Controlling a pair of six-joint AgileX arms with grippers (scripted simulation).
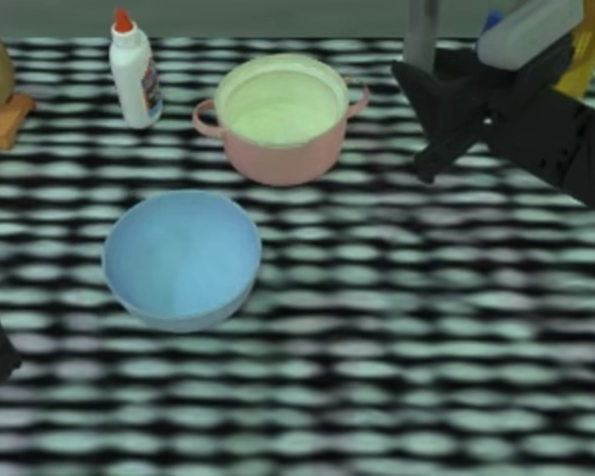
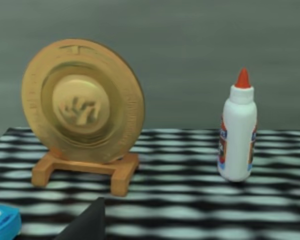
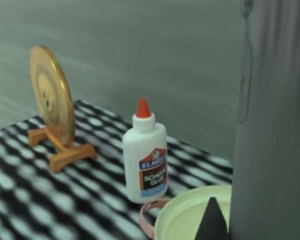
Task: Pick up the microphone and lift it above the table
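Holding the microphone point(image 1: 422, 35) up at the far right, the right gripper point(image 1: 446, 119) has its jaws clamped on the grey handle, well above the tabletop point(image 1: 397, 327). Below sit a pink pot point(image 1: 283, 119), a blue bowl point(image 1: 181, 260), a glue bottle point(image 1: 135, 71) and a gold plate on a stand point(image 2: 82, 112). The left gripper point(image 2: 90, 222) is parked at the near left; can't tell its jaws.

Striped table point(image 1: 397, 377) carries glue bottle point(image 1: 136, 71), pink pot point(image 1: 281, 119), blue bowl point(image 1: 181, 259), gold plate stand point(image 1: 2, 117).
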